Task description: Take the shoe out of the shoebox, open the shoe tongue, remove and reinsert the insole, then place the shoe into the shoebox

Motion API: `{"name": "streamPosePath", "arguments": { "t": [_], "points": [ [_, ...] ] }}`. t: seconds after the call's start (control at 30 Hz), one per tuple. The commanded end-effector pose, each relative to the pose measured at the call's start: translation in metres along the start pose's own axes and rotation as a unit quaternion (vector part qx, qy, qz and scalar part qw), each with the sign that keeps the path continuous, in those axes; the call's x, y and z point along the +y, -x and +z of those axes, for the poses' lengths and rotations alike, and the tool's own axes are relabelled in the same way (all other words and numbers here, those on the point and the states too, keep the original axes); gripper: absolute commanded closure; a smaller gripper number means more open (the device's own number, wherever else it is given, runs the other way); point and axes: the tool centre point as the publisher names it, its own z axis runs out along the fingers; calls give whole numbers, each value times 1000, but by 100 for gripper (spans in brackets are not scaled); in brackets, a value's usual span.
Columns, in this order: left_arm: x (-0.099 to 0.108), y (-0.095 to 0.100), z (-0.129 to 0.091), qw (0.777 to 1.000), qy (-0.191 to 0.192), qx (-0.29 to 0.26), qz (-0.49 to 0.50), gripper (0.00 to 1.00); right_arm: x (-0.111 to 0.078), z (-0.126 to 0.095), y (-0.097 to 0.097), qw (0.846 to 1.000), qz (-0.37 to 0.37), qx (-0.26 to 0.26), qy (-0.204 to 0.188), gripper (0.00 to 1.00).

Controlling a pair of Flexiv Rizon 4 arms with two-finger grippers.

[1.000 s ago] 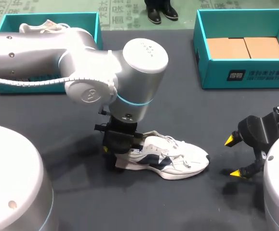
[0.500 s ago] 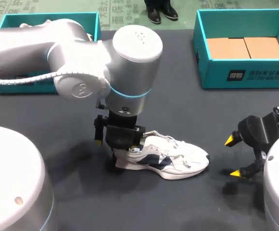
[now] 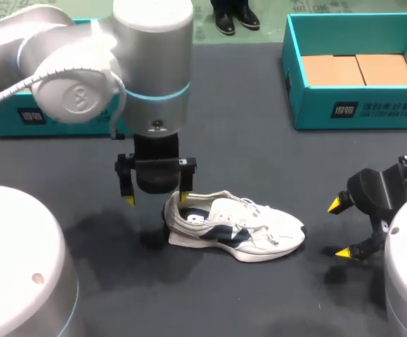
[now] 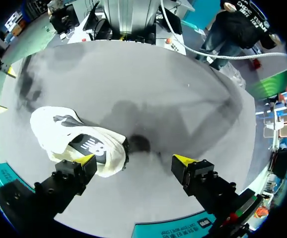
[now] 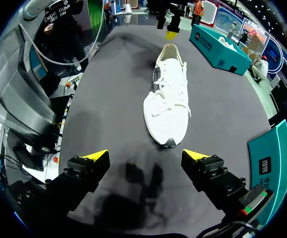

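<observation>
Lying on the dark table (image 3: pixel 259 154), the white shoe (image 3: pixel 235 228) points its toe right. The left jaws hang released over its heel, grasping nothing; the right jaws, also spread, sit right of the toe, apart. A teal shoebox (image 3: pixel 315 109) stands far right.

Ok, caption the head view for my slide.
Left gripper open at the heel of the white shoe lying on the dark table; right gripper open past its toe.
</observation>
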Motion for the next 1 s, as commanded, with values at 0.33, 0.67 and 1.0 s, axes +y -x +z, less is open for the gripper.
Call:
{"name": "streamPosePath", "arguments": {
  "t": [0.33,0.67,1.0],
  "points": [
    [0,-45,-25,977,-133,-118,-122,0,0,-1,-2,1000,0,-2,-1,0],
    [0,-45,-25,977,-133,-118,-122,0,0,-1,-2,1000,0,-2,-1,0],
    [19,-51,-19,875,-304,-197,-320,0,0,-1,-2,1000,0,-2,-1,0]
  ]
}}
